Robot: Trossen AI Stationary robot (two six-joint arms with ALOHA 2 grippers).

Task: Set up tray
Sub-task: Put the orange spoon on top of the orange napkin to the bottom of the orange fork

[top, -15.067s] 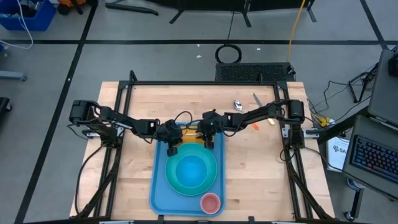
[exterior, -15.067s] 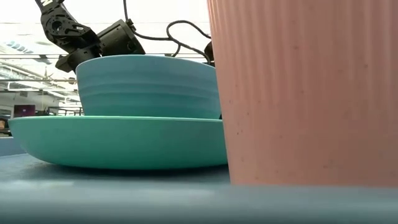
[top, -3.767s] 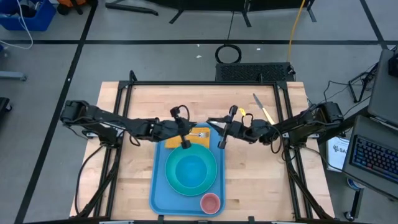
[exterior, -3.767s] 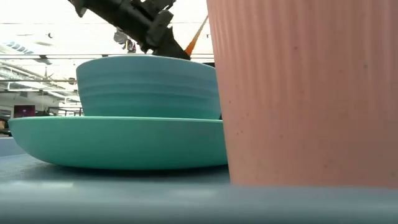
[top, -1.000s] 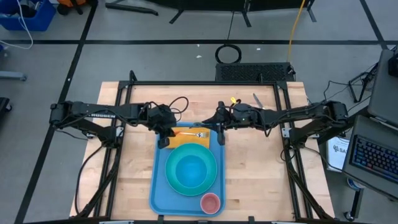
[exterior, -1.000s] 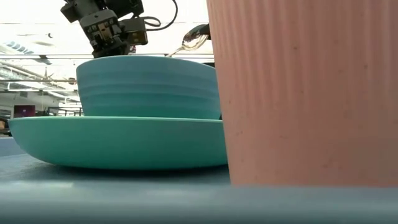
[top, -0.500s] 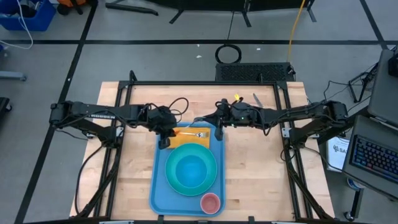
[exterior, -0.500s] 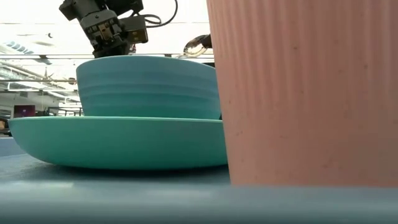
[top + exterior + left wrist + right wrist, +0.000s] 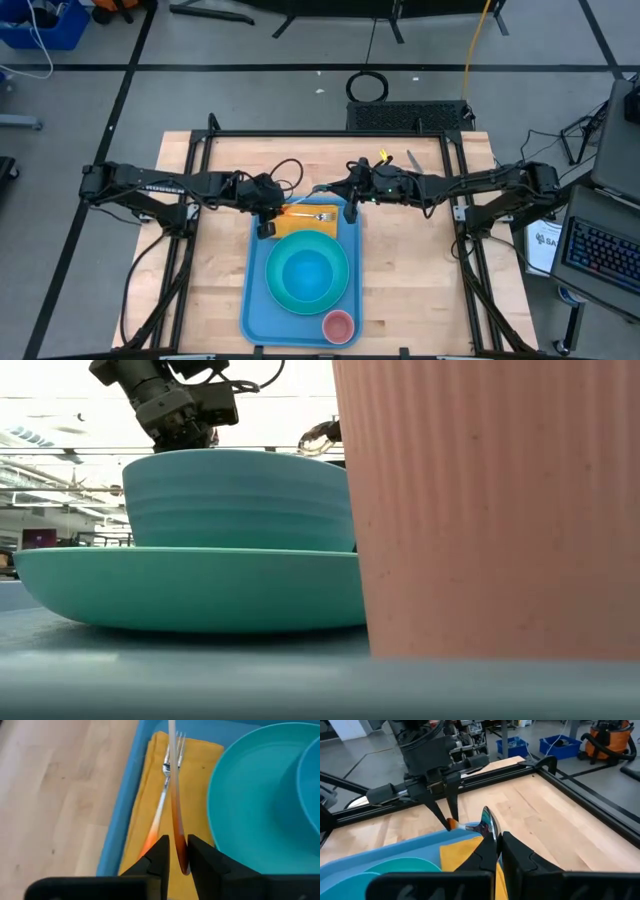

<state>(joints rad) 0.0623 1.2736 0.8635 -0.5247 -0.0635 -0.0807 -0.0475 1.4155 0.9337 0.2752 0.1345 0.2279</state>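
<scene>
Tray [image 9: 255, 300] sits in the table's middle. At the tray's far end, left gripper [image 9: 176, 851] pinches a spoon [image 9: 175, 795] loosely over the napkin [image 9: 192, 785], beside the fork [image 9: 167, 780]. Let go of it. Right gripper [image 9: 493, 851] pinches the same spoon [image 9: 487, 824].

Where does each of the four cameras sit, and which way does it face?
High: overhead, looking down on the tray and both arms.
Low: tray level, behind the pink cup, facing the bowl.
Left wrist: over the left gripper, looking at the napkin.
Right wrist: behind the right gripper, which grips a spoon.
Shared: the napkin shows in both wrist views.
</scene>
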